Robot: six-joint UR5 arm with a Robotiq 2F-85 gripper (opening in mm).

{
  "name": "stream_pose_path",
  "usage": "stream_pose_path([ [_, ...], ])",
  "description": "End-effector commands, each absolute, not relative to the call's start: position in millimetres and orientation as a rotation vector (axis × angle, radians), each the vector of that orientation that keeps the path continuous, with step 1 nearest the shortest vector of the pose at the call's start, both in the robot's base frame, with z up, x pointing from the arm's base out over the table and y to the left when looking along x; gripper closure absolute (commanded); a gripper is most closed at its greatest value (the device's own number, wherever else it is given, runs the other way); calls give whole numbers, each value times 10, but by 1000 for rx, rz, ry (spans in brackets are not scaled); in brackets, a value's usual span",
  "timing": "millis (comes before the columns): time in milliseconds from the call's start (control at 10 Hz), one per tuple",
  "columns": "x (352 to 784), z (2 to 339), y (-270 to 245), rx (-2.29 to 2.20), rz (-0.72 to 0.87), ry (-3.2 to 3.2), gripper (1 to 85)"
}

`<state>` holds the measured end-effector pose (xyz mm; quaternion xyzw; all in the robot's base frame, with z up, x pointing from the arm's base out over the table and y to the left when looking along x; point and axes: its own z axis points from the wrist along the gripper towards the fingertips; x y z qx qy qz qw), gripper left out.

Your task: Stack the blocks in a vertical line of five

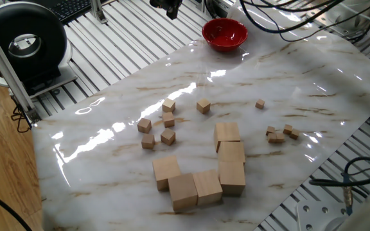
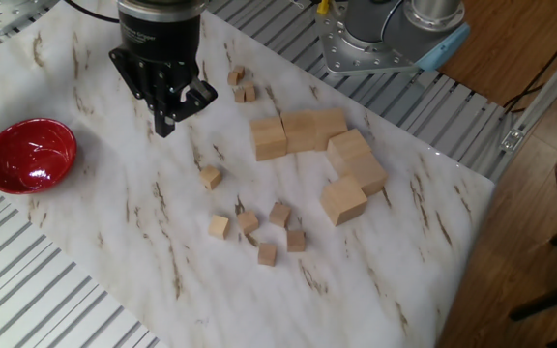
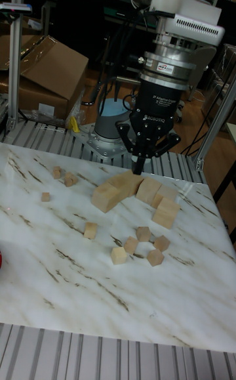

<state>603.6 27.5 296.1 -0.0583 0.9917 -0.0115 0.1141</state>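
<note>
Several small light-wood blocks lie loose and unstacked on the marble table [image 1: 313, 77]. One block [image 1: 203, 106] sits apart from a cluster [image 1: 167, 136]. The same single block [image 2: 211, 177] and cluster [image 2: 279, 214] show in the other fixed view, and again as a lone block [image 3: 90, 230] and cluster [image 3: 143, 233] in the tall view. My gripper [image 2: 164, 124] hangs above the table between the red bowl and the tiny cubes, well away from the blocks. Its fingers [image 3: 138, 167] meet at a point, shut, with nothing held. Only the gripper's lower part [image 1: 171, 9] shows at the frame top.
Several large wooden cubes [image 2: 342, 200] form an arc beside the blocks, also seen as large cubes [image 1: 231, 153]. Tiny cubes [image 2: 245, 94] lie near the robot base [image 2: 375, 43]. A red bowl [image 2: 27, 155] stands at the table's far corner, also seen as the red bowl [image 1: 224, 33].
</note>
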Motion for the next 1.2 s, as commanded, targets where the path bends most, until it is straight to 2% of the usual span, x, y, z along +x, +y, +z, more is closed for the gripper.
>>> stream_pose_path([
  [0,6011,2974,228,-274,-66,2911,847],
  [300,5870,2950,432,-265,58,2960,847],
  [400,5938,2960,393,-217,36,2939,847],
  [600,5819,2946,89,-281,-138,2988,847],
  [700,5836,2944,153,-223,-98,2984,847],
  [800,5981,2969,392,-209,35,2923,847],
  [900,6034,2983,135,-298,-123,2902,847],
  [1100,6135,3007,172,-267,-104,2863,847],
])
